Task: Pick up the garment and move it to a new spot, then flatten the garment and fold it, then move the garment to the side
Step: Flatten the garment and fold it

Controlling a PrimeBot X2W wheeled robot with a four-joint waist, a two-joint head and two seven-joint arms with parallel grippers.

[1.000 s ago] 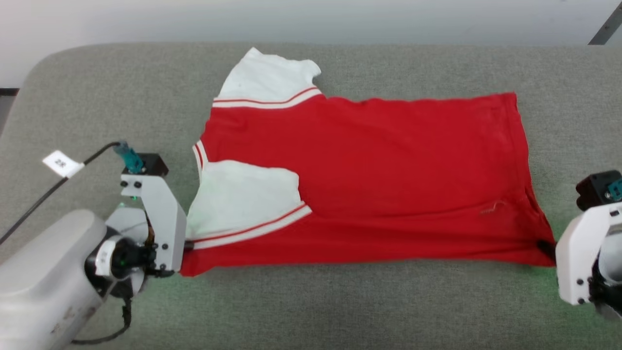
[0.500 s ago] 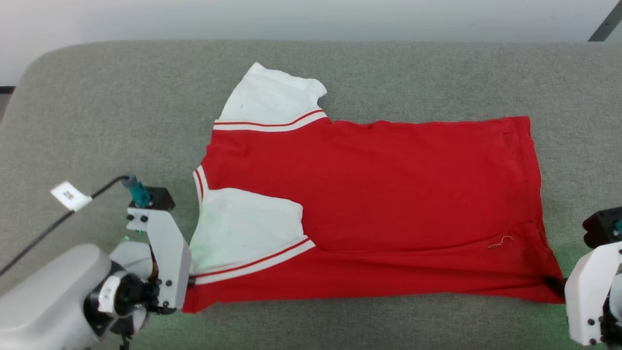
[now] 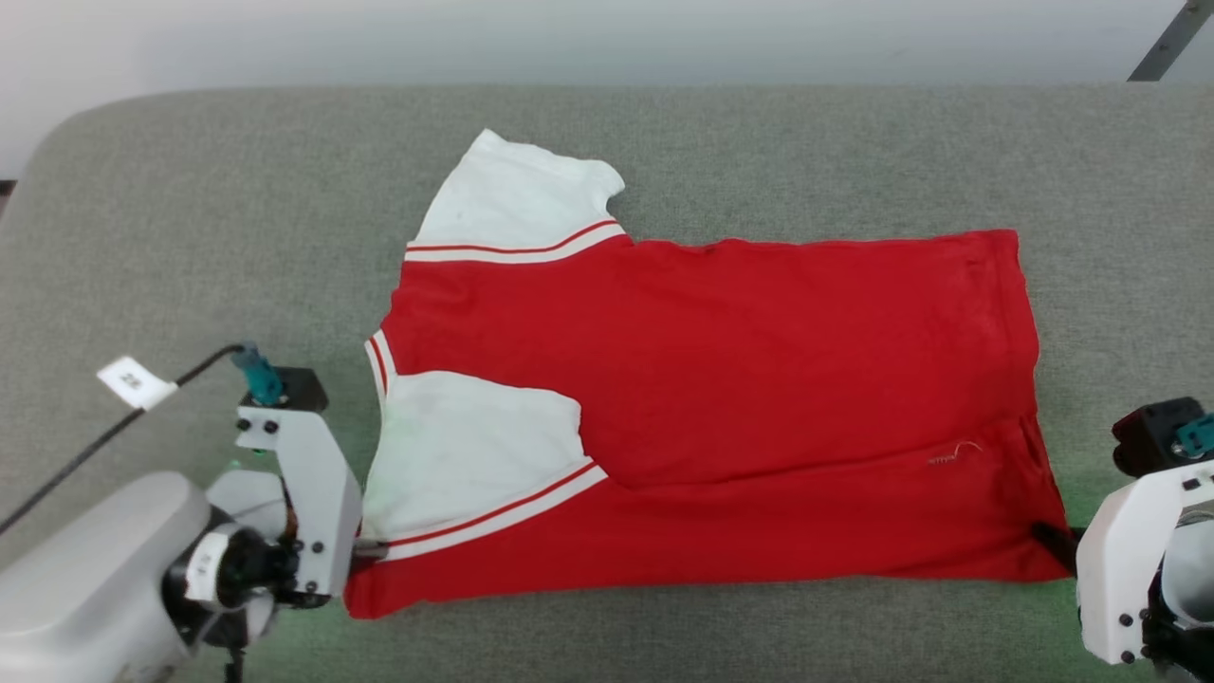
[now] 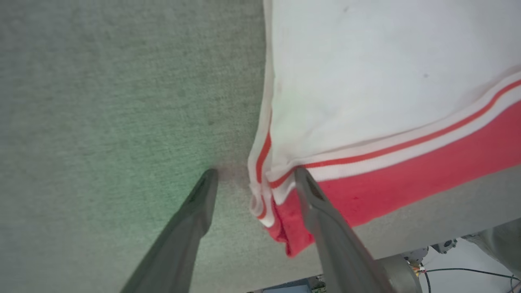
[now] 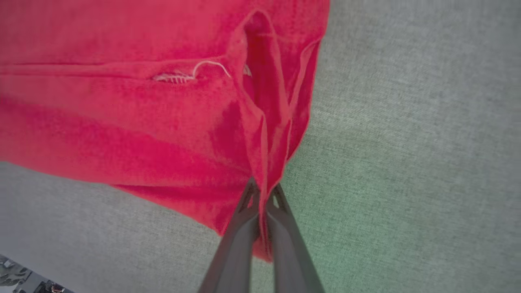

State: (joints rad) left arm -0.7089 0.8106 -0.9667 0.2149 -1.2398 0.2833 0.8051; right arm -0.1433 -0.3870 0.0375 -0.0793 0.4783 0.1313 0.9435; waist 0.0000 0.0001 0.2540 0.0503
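A small white tag [image 3: 136, 382] sits on the black cable [image 3: 57, 474] that runs to the camera mount behind the left gripper [image 4: 255, 175], off to that gripper's outer side in the head view. The tag bears two dark characters: the first looks like a 2, and the second is too blurred to tell. A white sticker [image 3: 201, 576] on the wrist joint behind the same gripper carries dark marks too small to read.
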